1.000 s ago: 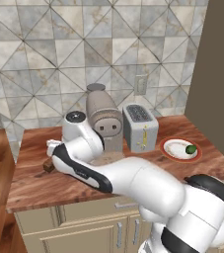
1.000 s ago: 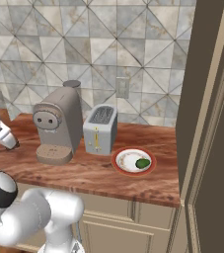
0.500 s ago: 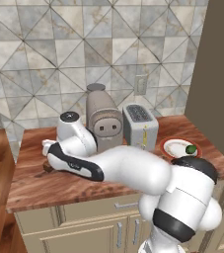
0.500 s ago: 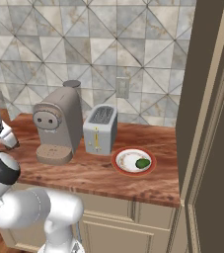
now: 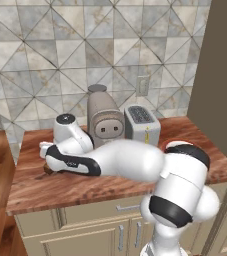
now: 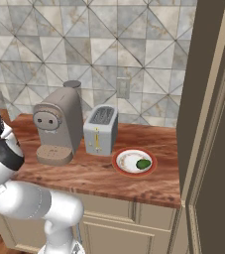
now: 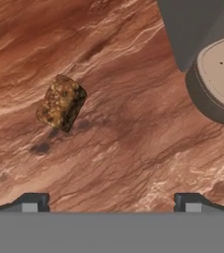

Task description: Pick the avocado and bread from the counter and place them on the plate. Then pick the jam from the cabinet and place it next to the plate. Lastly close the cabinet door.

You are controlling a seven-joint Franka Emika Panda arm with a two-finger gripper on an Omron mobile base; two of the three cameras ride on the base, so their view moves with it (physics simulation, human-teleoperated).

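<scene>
Brown bread, one chunk, lies on the wood-grain tabletop, above-left of the gripper in hand view, not touching; tips wide apart, nothing between. One plate w/ one avocado on it sits right of one toaster and one coffee machine.

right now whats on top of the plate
The avocado lies on the plate, toward its right side in the right base view. The bread is not there yet; it lies on the counter.
</scene>
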